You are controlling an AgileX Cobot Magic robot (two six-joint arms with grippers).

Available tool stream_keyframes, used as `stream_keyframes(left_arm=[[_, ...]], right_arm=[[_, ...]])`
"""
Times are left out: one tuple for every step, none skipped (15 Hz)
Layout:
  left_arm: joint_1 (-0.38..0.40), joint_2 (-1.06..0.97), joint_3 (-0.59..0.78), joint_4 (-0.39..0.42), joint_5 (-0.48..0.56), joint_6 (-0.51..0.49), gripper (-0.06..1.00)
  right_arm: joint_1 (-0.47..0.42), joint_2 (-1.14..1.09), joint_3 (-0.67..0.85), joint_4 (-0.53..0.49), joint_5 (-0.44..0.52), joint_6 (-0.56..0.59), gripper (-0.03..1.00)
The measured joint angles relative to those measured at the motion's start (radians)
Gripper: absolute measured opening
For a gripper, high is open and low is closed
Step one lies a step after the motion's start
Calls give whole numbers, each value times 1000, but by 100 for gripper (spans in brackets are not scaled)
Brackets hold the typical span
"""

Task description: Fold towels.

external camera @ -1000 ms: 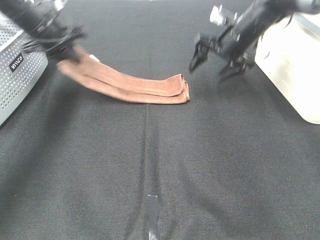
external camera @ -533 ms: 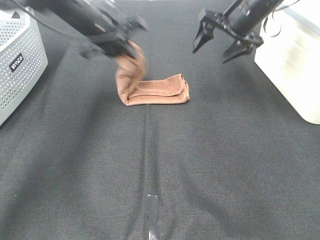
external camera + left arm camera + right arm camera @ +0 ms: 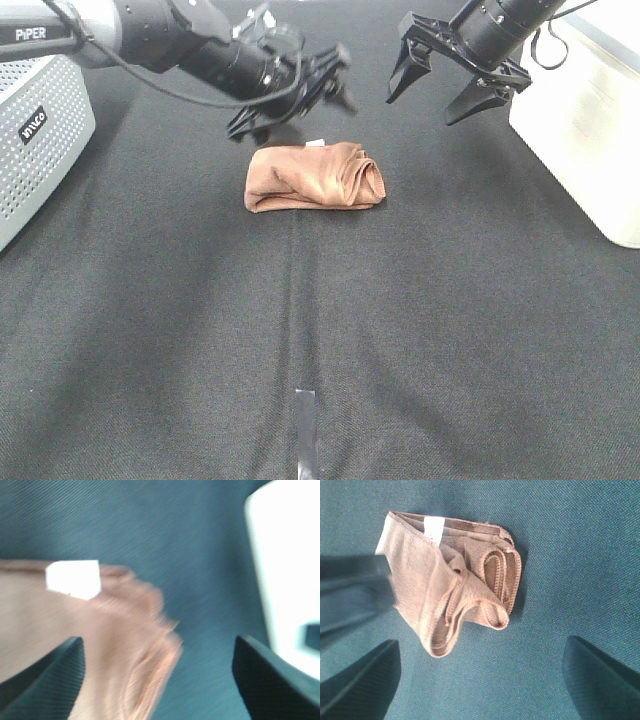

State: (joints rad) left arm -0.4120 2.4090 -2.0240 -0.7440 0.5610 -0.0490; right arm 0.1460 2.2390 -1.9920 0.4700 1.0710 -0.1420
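Rust terry towel (image 3: 315, 177) lies as a lumpy packet on the black cloth (image 3: 320, 330), mid-table toward the far side; its layers are not flush, the right end bulges in loose loops, and the white tag (image 3: 316, 143) shows at the far hem. Left gripper (image 3: 296, 95) hovers just above the packet's far edge, jaws spread wide with nothing in them; right gripper (image 3: 432, 92) hangs off to the right, apart from the towel, jaws likewise wide and empty.

By the look of it the fold is laid but untidy, so the step in hand is probably letting go and drawing back. To do it well, the left should rise straight up so it does not snag the top layer; slow moves suit it, since terry drags and springs back.
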Motion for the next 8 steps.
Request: stream_keyframes(left_arm=[[17, -3, -36, -1, 4, 49, 78], [39, -14, -55, 16, 11, 82, 78], [69, -28, -65, 49, 14, 104, 78], [107, -46, -71, 78, 14, 111, 78], [148, -59, -73, 99, 17, 111, 78], [182, -62, -75, 105, 21, 111, 78], [216, -62, -76, 115, 35, 111, 78], [242, -62, -76, 119, 55, 111, 78]], right_arm=[[0, 0, 0, 1, 0, 0, 82], [0, 0, 0, 19, 0, -2, 82], [3, 0, 0, 47, -1, -15, 82], [12, 1, 0, 91, -2, -34, 82], [27, 7, 0, 142, -4, -55, 82], [48, 20, 0, 200, -7, -84, 82], [76, 43, 0, 270, -14, -117, 82], [103, 75, 0, 341, -33, -163, 82]])
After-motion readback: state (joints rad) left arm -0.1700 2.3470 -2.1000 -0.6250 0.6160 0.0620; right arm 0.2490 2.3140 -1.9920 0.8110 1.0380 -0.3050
